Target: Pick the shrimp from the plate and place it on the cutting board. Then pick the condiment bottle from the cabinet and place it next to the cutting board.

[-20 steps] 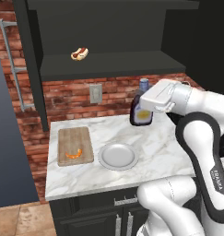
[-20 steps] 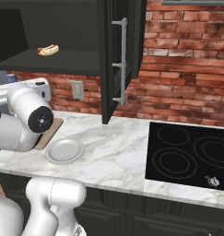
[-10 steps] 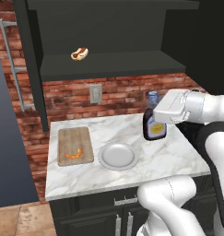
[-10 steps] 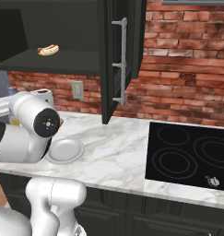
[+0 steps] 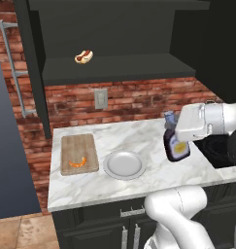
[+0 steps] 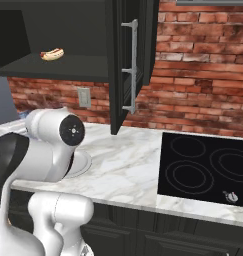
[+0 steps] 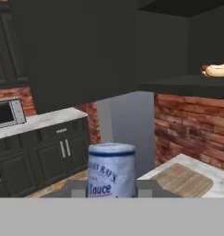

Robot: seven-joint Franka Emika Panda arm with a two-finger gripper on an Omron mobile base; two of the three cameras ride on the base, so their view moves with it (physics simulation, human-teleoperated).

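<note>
The cabinet (image 5: 114, 73) is left behind, and the marble worktop (image 5: 139, 133) is where the step in hand is judged to end. The cutting board (image 5: 79, 153) lies at the worktop's left with the shrimp (image 5: 77, 163) already on it, the plate (image 5: 123, 165) just beside its right edge. The condiment bottle (image 5: 175, 146) is carried upright over the worktop's right part, clamped in the claw (image 5: 180, 138). It is best kept upright, lowered near the board's free edge, clear of the plate, and released only once seated.
</note>
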